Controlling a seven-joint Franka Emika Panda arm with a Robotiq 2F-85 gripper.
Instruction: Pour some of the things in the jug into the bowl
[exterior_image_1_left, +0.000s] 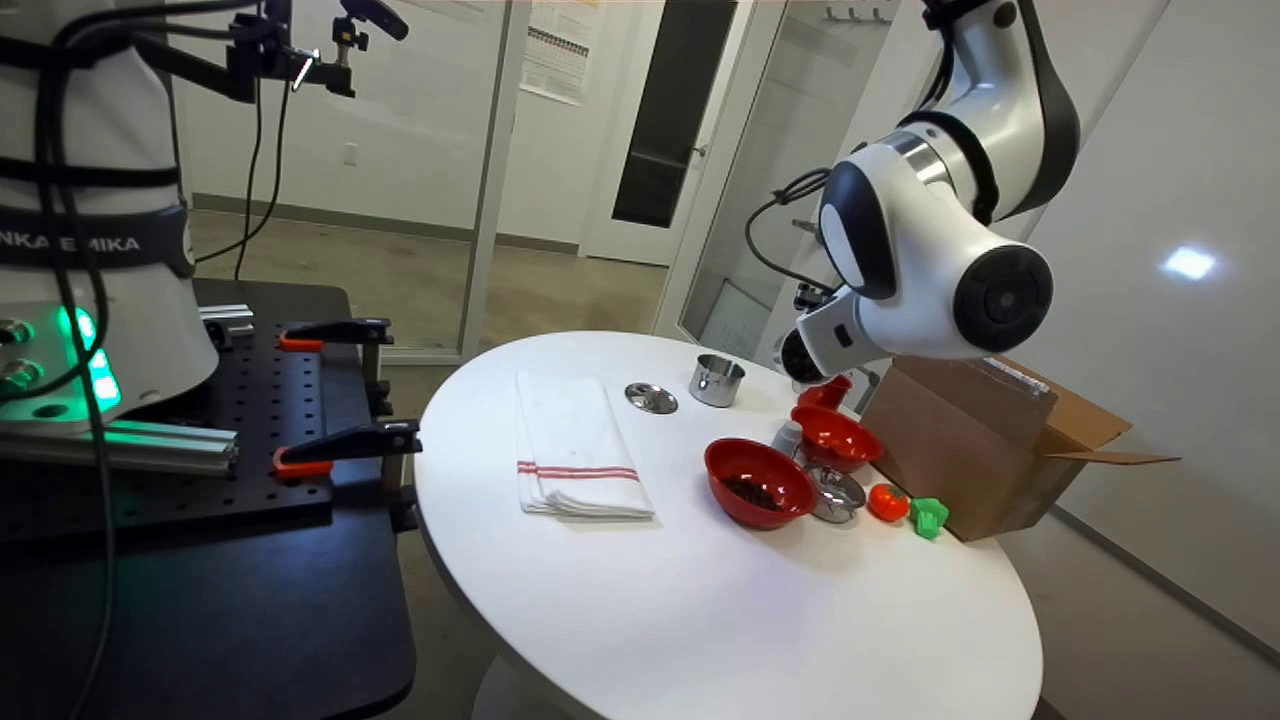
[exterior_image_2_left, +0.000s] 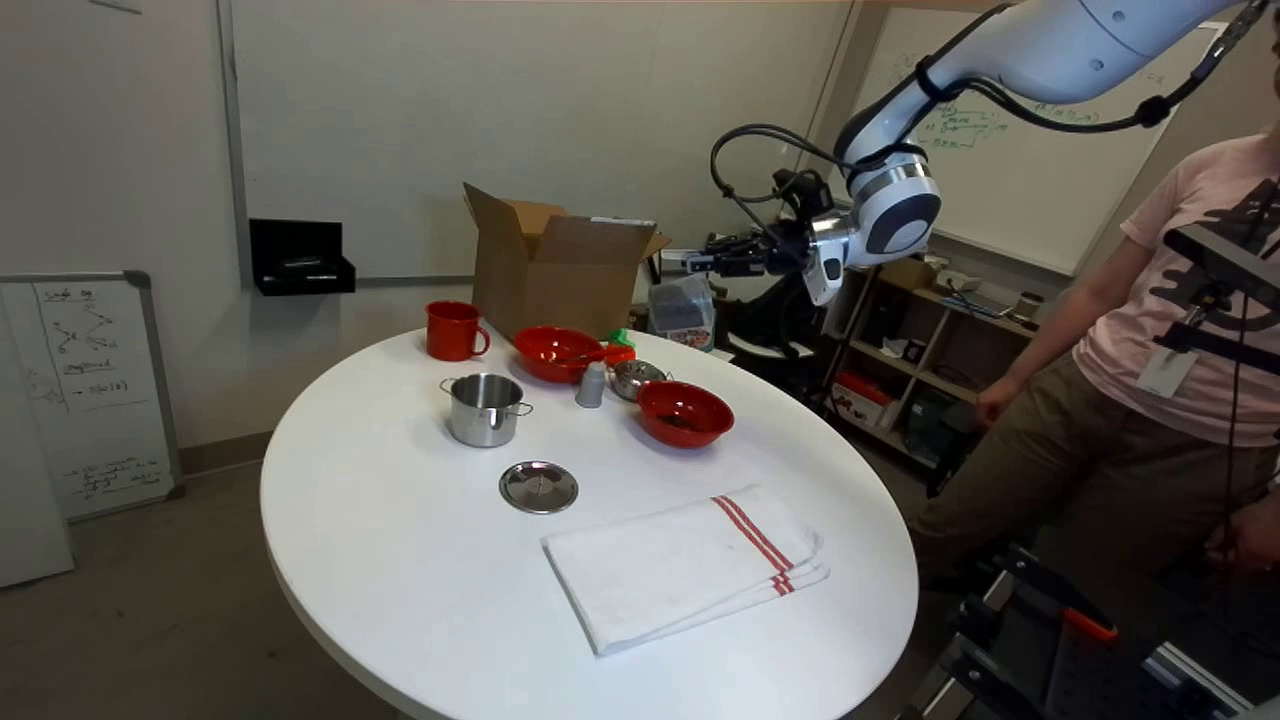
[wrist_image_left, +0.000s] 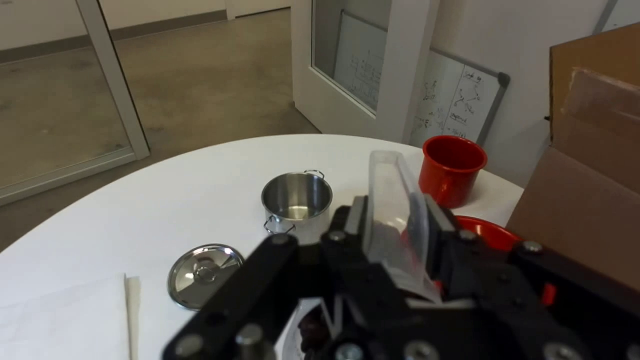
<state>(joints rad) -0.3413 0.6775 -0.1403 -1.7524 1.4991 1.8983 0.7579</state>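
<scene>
A round white table (exterior_image_2_left: 420, 520) stands on brownish floor (exterior_image_2_left: 170, 600), a whiteboard (exterior_image_2_left: 105, 395) against the pale wall (exterior_image_2_left: 110, 180).

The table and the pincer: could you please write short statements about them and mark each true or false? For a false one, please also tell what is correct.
1. The pincer holds a translucent object. True.
2. The lid covers the metal pot. False: the lid lies on the table, apart from the pot.
3. Dark pieces lie in the red bowl nearest the towel. True.
4. The towel lies in a crumpled heap. False: it is folded flat.
5. A tomato lies beside a green object. True.
6. The red mug stands inside the cardboard box. False: the mug stands on the table, outside the box.
</scene>
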